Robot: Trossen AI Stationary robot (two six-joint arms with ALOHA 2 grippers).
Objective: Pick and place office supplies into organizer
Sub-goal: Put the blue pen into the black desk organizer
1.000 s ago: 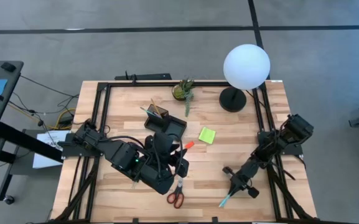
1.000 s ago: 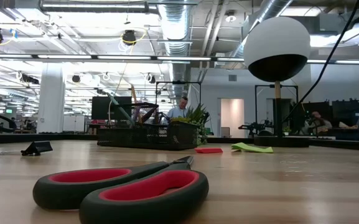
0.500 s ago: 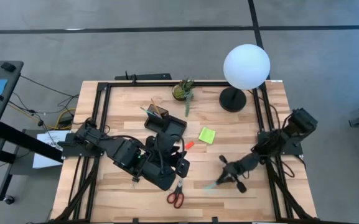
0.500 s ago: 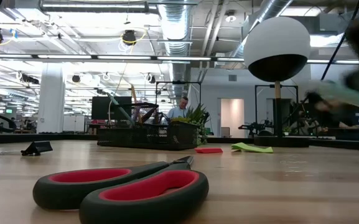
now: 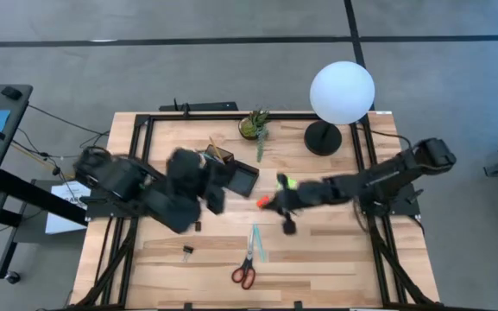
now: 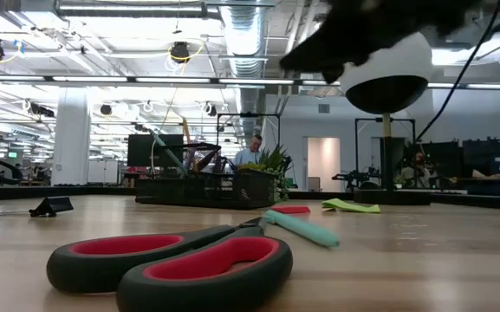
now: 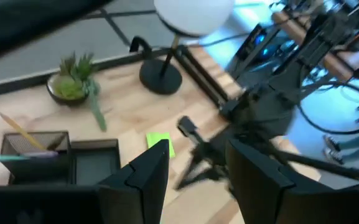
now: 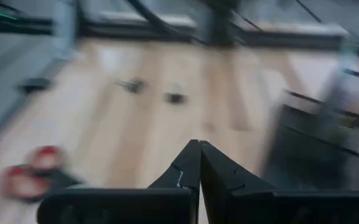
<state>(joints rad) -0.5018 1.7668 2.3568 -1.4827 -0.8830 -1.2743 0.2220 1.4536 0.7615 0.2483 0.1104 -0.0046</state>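
Right gripper is reaching mid-table by the orange eraser, fingers pressed together, holding nothing. Teal pen is lying against the scissors, outside the organizer. Left gripper is gaping empty near the organizer; next move probably calls for regrasping the pen.

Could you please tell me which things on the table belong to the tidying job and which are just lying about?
Job: black compartment organizer, red-handled scissors, teal pen, lime-green sticky pad, small black clip.
Lying about: white globe lamp, small green potted plant.
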